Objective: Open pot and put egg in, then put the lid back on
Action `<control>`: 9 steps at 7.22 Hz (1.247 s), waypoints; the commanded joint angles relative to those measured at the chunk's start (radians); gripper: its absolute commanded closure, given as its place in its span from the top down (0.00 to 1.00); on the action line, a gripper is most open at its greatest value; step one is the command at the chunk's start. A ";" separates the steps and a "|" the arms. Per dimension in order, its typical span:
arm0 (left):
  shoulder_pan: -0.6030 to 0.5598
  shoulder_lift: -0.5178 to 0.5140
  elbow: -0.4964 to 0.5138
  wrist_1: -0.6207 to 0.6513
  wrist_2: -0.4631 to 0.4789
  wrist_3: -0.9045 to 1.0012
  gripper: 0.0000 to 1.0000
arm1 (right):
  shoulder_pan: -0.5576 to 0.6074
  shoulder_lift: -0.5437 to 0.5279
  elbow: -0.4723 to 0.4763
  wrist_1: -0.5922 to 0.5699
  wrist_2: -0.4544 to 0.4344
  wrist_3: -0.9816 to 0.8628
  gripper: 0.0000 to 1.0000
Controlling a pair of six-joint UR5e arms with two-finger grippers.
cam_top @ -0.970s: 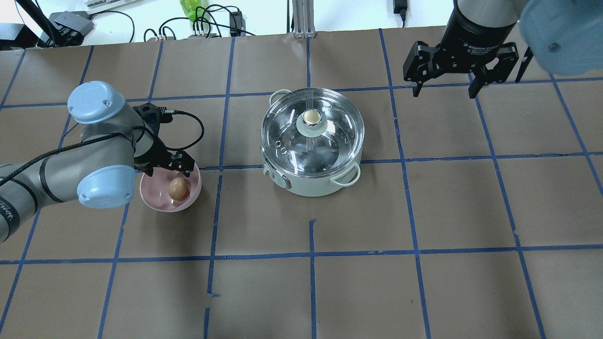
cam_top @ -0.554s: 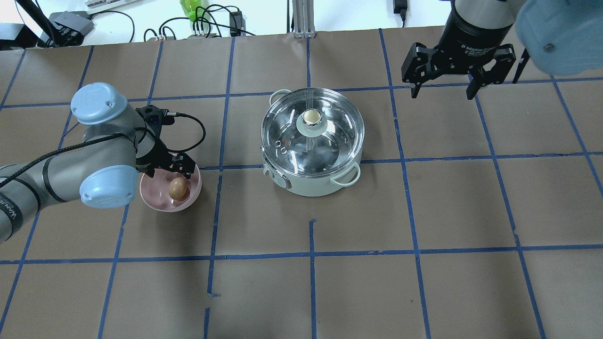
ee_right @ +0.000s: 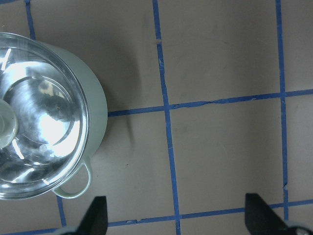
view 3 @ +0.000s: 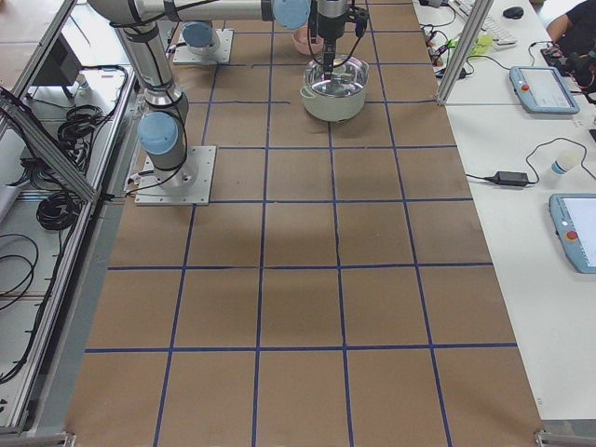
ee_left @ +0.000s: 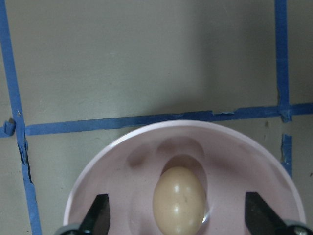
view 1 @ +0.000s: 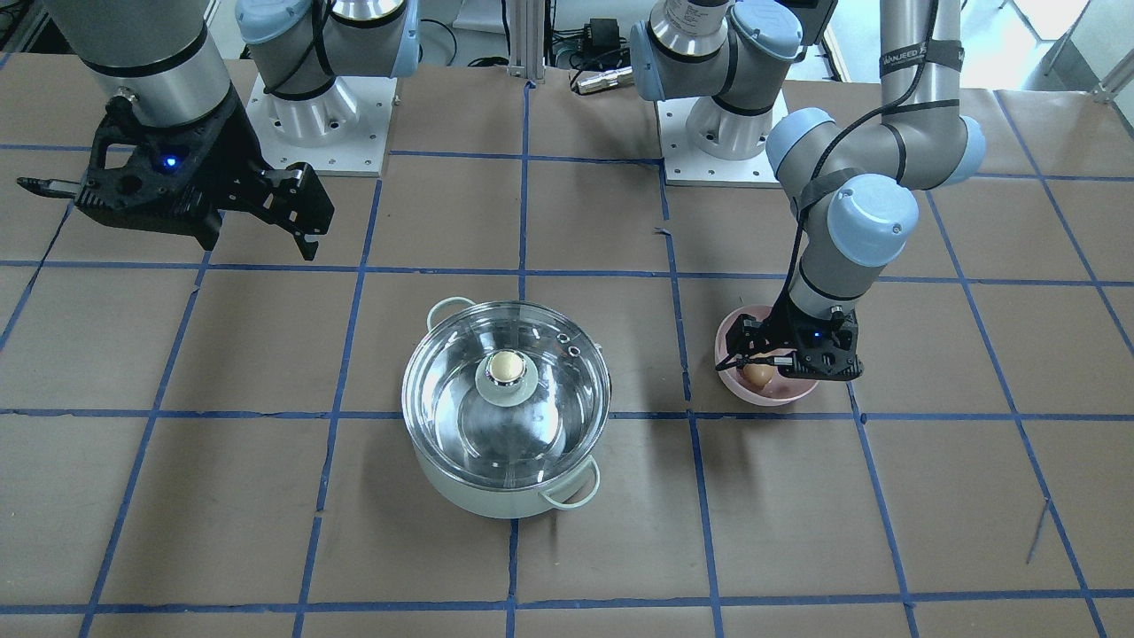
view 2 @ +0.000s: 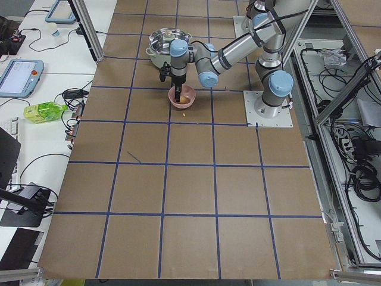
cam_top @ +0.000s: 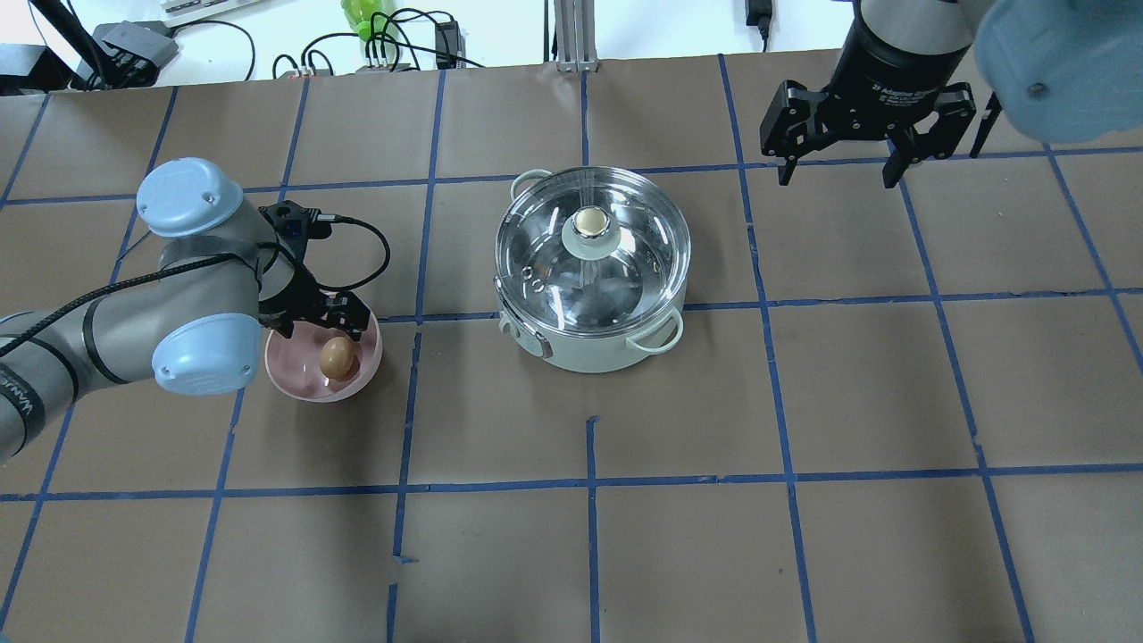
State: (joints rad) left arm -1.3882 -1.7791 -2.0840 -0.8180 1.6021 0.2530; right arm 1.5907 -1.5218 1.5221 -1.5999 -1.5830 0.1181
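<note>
Egg [cam_top: 336, 356], small and tan-brown, lies at the bottom of a pink bowl [cam_top: 302, 380] on the left side of the counter [cam_top: 804, 402], which is covered in brown paper marked with a grid of blue tape. The left end effector [cam_top: 321, 327] hangs low over this bowl, pointing straight down. It is open. In the left wrist view its two black fingertips [ee_left: 100, 211] stand one on each side of the egg, with a clear gap between each tip and the shell, so nothing is gripped.

Near the middle of the counter, well apart from the bowl, stands the pale mint-green pot [cam_top: 589, 357] with two small loop handles. The clear glass lid [cam_top: 625, 268] sits on it, steel rim seated on the pot's rim, and its beige-topped knob [cam_top: 590, 221] is at the centre. Through the glass the shiny steel inside shows.

Farther right and toward the back of the counter, the right end effector [cam_top: 839, 174] hovers in the air, away from the pot. Its black fingers are spread wide and hold nothing. In the right wrist view the pot and lid appear at the left edge, off to one side of the spread fingertips.
</note>
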 commanded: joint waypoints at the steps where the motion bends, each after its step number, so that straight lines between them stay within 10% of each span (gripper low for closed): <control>1: 0.000 0.000 0.001 -0.001 -0.001 0.000 0.96 | -0.002 0.000 0.001 0.003 -0.002 -0.002 1.00; 9: 0.000 -0.020 -0.024 -0.009 0.005 0.022 0.93 | 0.000 0.000 0.001 0.006 -0.006 -0.002 1.00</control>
State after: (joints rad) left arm -1.3876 -1.7977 -2.1024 -0.8240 1.6070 0.2779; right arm 1.5902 -1.5217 1.5232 -1.5938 -1.5897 0.1166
